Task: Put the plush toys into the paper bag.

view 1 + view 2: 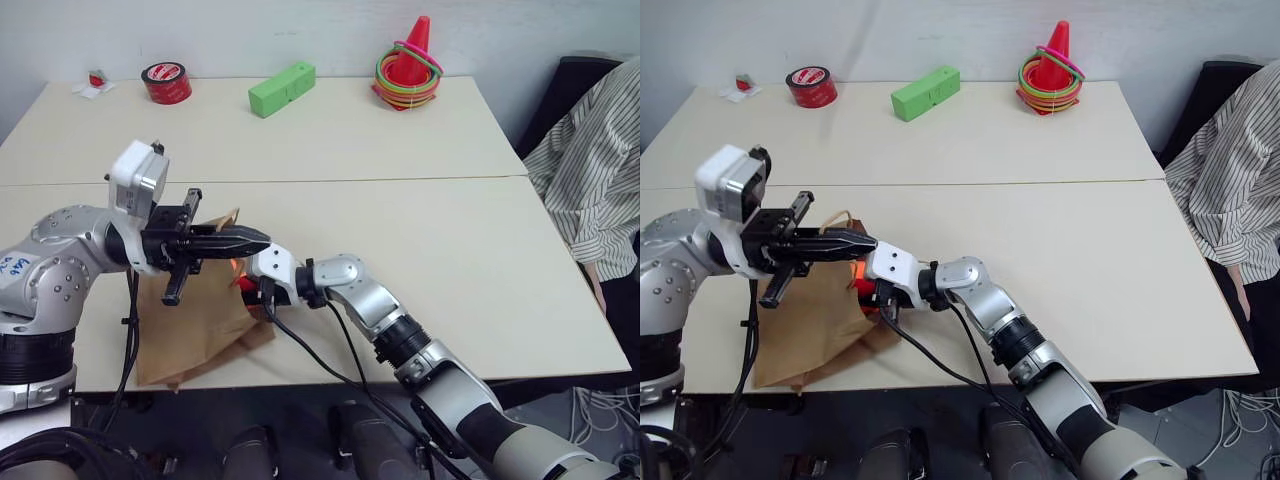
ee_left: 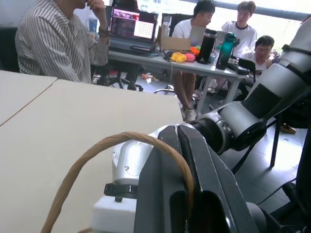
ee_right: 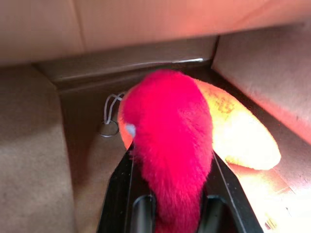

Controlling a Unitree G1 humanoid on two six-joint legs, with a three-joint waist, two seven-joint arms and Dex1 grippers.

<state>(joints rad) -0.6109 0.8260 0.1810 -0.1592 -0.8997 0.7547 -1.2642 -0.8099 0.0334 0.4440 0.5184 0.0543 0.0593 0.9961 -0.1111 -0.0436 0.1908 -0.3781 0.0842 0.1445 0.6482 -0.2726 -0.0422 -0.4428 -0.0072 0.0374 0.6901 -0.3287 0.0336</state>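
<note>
Beige table [image 1: 420, 250] | paper bag [image 1: 195, 330] at near edge, mouth held up by left gripper [image 1: 250, 240] pinched on cord handle [image 2: 97, 150] | right gripper [image 3: 167, 194] inside bag clamping red plush [image 3: 167, 141]; orange plush [image 3: 238, 131] already inside | still to do: release red

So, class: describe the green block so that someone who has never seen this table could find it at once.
Look at the far edge of the cream table, near the wall. The green block lies there between the red tape roll and the orange cone stacked with coloured rings. It is the only green, box-shaped thing; its neighbours are round.
</note>
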